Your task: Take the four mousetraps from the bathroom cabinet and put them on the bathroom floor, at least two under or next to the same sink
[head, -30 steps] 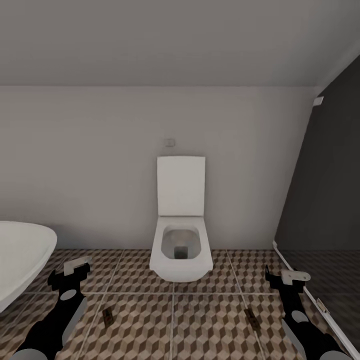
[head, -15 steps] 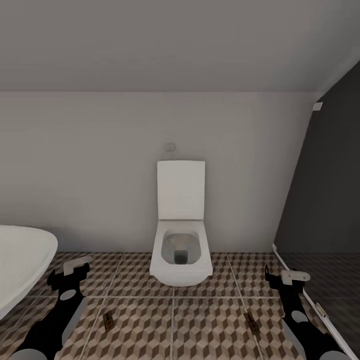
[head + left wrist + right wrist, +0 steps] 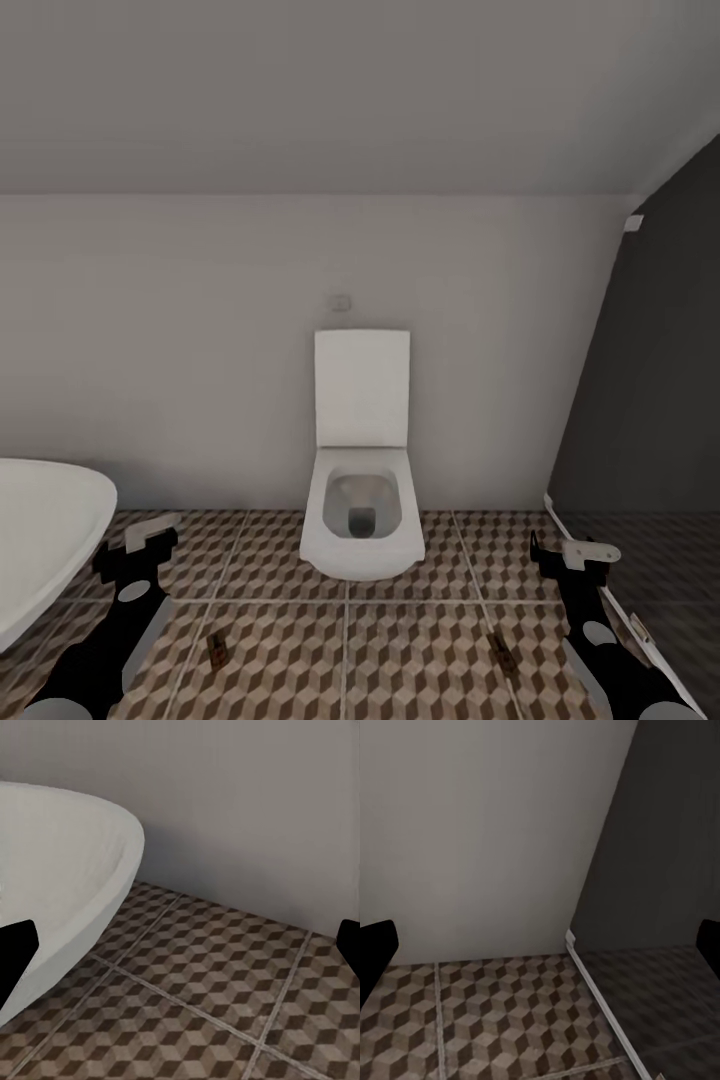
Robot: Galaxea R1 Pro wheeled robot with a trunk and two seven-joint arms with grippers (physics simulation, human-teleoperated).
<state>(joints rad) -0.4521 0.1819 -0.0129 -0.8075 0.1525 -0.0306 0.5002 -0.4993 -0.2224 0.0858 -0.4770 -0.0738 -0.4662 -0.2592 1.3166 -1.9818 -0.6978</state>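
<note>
Two mousetraps lie flat on the bathroom floor [image 3: 400, 650]. One mousetrap [image 3: 215, 651] is at about 7 o'clock from the toilet [image 3: 361, 500]. The other mousetrap [image 3: 505, 649] is at about 5 o'clock from it. Each is a tiny, thin, dark brown rectangle, much smaller than one tile. They rest apart from each other, and nothing touches them. I think they lie this way because they were put down on the floor, which is where the task wants them. No sink and no cabinet can be seen here, so I cannot tell if these two are near a sink.

The floor has big square tiles with pale lines between them. Each tile is printed with little brown, beige and grey cubes. It looks hard and smooth.

The left gripper [image 3: 145, 540] hangs above the floor at 11 o'clock from the first trap. Its fingers are spread wide and nothing is between them. The right gripper [image 3: 575, 552] hangs at about 1 o'clock from the second trap, also spread and empty. Both are black and grey.

The toilet is white and shiny, with a square lid standing up against the plain grey wall [image 3: 200, 350]. A round white bathtub [image 3: 45, 540] curves in beside the left arm. A dark flat panel [image 3: 650, 400] with a white edge at its foot stands by the right arm.
</note>
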